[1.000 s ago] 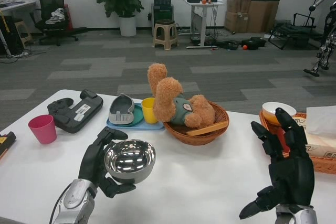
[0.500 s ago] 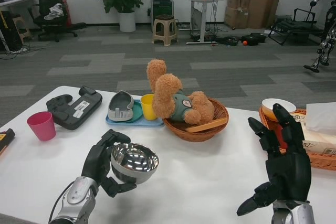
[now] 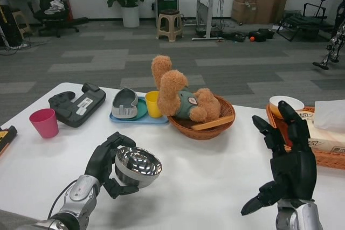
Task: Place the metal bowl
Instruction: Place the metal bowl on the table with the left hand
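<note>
A shiny metal bowl (image 3: pixel 138 166) is held just above the white table (image 3: pixel 205 176) near its front, left of centre. My left hand (image 3: pixel 108 164) grips it from the left, fingers wrapped over the rim and under the base. The bowl is upright, slightly tilted, and reflects the room. My right hand (image 3: pixel 285 162) is raised at the front right, fingers spread, holding nothing.
A wicker basket (image 3: pixel 207 125) holds a brown teddy bear (image 3: pixel 180 98) behind the bowl. A blue tray (image 3: pixel 137 116) carries a grey shoe and a yellow cup. A black controller (image 3: pixel 78 103) and pink cup (image 3: pixel 44 123) stand at left; an orange basket (image 3: pixel 323 149) with tissues at right.
The camera has dipped slightly, shifting the scene. My left hand still holds the bowl, which sits a little lower and nearer the table. The right hand has barely moved.
</note>
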Robot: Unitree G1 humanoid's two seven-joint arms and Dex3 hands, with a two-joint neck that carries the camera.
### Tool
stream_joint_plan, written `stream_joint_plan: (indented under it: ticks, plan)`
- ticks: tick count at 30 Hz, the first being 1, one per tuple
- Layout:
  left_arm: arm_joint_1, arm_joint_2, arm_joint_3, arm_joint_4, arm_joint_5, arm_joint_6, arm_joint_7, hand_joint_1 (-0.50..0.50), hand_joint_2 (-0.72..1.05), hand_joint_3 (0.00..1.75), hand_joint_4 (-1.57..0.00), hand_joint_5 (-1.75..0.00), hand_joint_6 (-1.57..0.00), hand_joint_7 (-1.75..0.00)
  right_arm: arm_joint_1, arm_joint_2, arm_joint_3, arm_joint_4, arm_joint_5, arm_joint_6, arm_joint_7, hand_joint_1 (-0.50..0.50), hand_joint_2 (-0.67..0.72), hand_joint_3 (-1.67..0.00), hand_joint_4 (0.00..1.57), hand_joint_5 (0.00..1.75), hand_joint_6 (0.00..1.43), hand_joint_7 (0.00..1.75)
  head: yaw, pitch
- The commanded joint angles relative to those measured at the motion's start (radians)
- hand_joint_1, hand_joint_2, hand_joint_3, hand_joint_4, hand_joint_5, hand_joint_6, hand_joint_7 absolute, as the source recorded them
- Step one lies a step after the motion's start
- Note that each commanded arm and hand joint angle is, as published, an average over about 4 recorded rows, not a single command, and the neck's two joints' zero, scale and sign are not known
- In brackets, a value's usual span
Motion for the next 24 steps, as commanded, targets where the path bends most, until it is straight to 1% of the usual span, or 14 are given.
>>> stream_joint_plan:
  ticks: [1,3,7,9,11,15,19,24]
  plan:
    - [-0.014,0.029,0.002,0.019,0.046,0.011,0.025,-0.5,0.87,0.96,-1.5,-1.75,-0.79,-1.48,0.001,0.004,-0.001,0.005,0.005,-0.011,0.0,0.17,0.66,-0.16,0.46,0.58,0.0,0.56,0.003,-0.002]
    - [-0.014,0.033,0.002,0.029,0.058,0.013,0.034,-0.5,0.87,0.96,-1.5,-1.75,-0.83,-1.47,0.001,0.004,0.001,0.005,0.005,-0.011,0.0,0.17,0.66,-0.16,0.46,0.58,0.0,0.56,0.006,-0.004]
    - [-0.015,0.036,0.0,0.048,0.065,0.025,0.045,-0.5,0.87,0.87,-1.5,-1.75,-0.9,-1.47,0.001,0.004,0.002,0.005,0.005,-0.011,0.0,0.17,0.66,-0.16,0.46,0.58,0.0,0.56,0.01,-0.001]
    - [-0.015,0.036,-0.001,0.055,0.074,0.029,0.05,-0.5,0.87,0.87,-1.5,-1.75,-0.93,-1.47,0.002,0.004,0.003,0.005,0.005,-0.011,0.0,0.17,0.66,-0.16,0.46,0.58,0.0,0.56,0.011,0.002]
    - [-0.015,0.037,-0.002,0.064,0.084,0.03,0.055,-0.5,0.87,0.87,-1.5,-1.75,-0.94,-1.47,0.003,0.004,0.004,0.004,0.005,-0.011,0.0,0.17,0.66,-0.16,0.46,0.58,0.0,0.56,0.011,0.005]
    - [-0.015,0.038,-0.002,0.074,0.105,0.03,0.068,-0.5,0.87,0.79,-1.5,-1.75,-0.96,-1.47,0.003,0.004,0.004,0.001,0.005,-0.011,0.0,0.17,0.66,-0.16,0.46,0.58,0.0,0.56,0.018,0.01]
    - [-0.015,0.039,-0.002,0.09,0.115,0.032,0.083,-0.5,0.87,0.79,-1.5,-1.75,-0.99,-1.47,0.003,0.004,0.005,0.001,0.005,-0.011,0.0,0.17,0.66,-0.16,0.46,0.58,0.0,0.56,0.026,0.017]
    - [-0.015,0.041,-0.002,0.101,0.133,0.04,0.108,-0.5,0.87,0.65,-1.5,-1.75,-1.08,-1.47,0.003,0.004,0.006,0.001,0.005,-0.011,0.0,0.17,0.66,-0.16,0.46,0.58,0.0,0.56,0.028,0.022]
